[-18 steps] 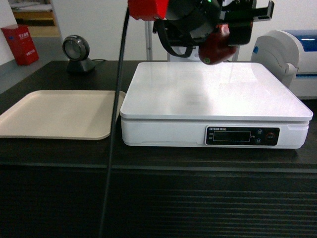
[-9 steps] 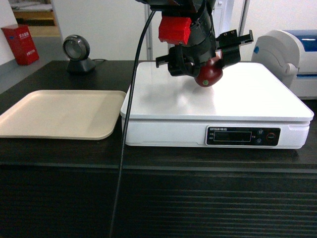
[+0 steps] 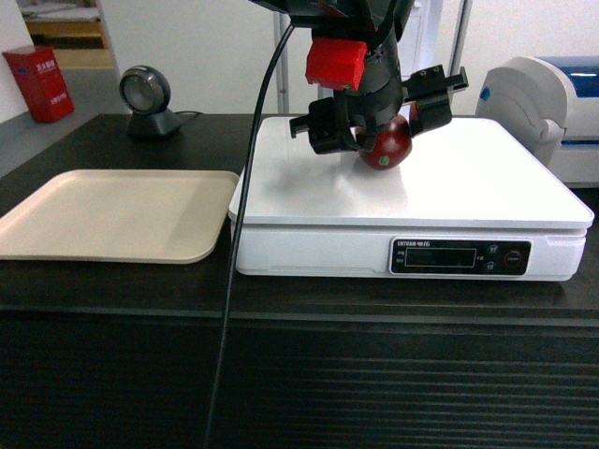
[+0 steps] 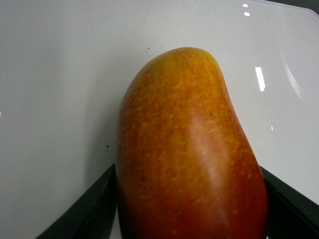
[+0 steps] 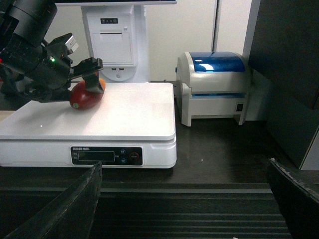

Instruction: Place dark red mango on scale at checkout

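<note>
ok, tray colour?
Plain beige tray, no pattern; shows best in the head view.

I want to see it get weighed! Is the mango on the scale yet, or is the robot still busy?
Nearly there. The dark red mango looks set down on the scale on the checkout. The left gripper is around it, fingers either side. Left to do: let go and lift away. The right gripper waits open, holding nothing.

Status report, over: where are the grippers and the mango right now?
Left gripper shut on dark red mango, mango down on the scale top. Right gripper open, hanging back at the checkout front. Nothing blocking release.
</note>
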Tool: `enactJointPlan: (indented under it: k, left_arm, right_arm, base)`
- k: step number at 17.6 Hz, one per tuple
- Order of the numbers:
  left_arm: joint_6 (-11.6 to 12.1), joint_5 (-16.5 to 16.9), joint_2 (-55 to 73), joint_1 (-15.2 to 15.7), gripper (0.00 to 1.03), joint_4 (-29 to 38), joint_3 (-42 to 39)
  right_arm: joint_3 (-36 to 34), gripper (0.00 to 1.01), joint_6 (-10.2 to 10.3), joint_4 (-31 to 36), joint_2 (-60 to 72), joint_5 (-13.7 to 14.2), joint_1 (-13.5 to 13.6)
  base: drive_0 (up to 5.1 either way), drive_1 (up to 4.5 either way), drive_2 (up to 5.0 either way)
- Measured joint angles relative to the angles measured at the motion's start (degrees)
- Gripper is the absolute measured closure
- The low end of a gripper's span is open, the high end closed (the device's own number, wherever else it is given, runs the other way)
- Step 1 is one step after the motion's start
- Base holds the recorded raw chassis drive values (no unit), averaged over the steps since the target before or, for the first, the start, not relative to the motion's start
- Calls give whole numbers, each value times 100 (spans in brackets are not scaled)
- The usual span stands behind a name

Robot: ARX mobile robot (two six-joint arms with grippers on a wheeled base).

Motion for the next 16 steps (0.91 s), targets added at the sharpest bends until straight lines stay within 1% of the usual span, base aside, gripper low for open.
enactJointPlan:
  k: [2,3,4,5,6,8,9,11,13,14,15,16]
  left_arm:
    - [-2,72,11,0,7,96,-2]
    - [9,188,9,0,4,212,-44]
    - [31,175,0,0,6,304,-116]
    - [66,203,-9,0,5,334,-203]
    - [157,192,-11,2,5,415,-289]
    - [192,216,-105,0,5,472,-431]
    - [254,221,-225,-2,5,507,-592]
    - [326,190,-332,-9,5,608,-656]
    - [505,13,-520,-46,5,820,-857]
    - [662,-111,-616,-74,5,955,-990]
    - [811,-157,-717,-101,5,1071,-1117]
    - [1008,-258,-848,-136,5,1281,-1307]
  right_arm:
    - [0,3,0,0,0,0,0]
    - [0,3,0,0,0,0,0]
    - [0,3,0,0,0,0,0]
    - [0,3,0,0,0,0,0]
    - [0,3,0,0,0,0,0]
    - [0,3,0,2,0,0,0]
    - [0,3,0,0,0,0,0]
    - [0,3,0,2,0,0,0]
    - [0,3,0,0,0,0,0]
    - [0,3,0,0,0,0,0]
    - [0,3,0,2,0,0,0]
    - [0,3,0,-2,0,0,0]
  base:
    - [0,0,0]
    - [0,0,0]
    - [0,0,0]
    - [0,0,0]
    - [0,0,0]
    - [0,0,0]
    - [0,0,0]
    - [0,0,0]
    - [0,0,0]
    - [0,0,0]
    - [0,0,0]
    - [0,0,0]
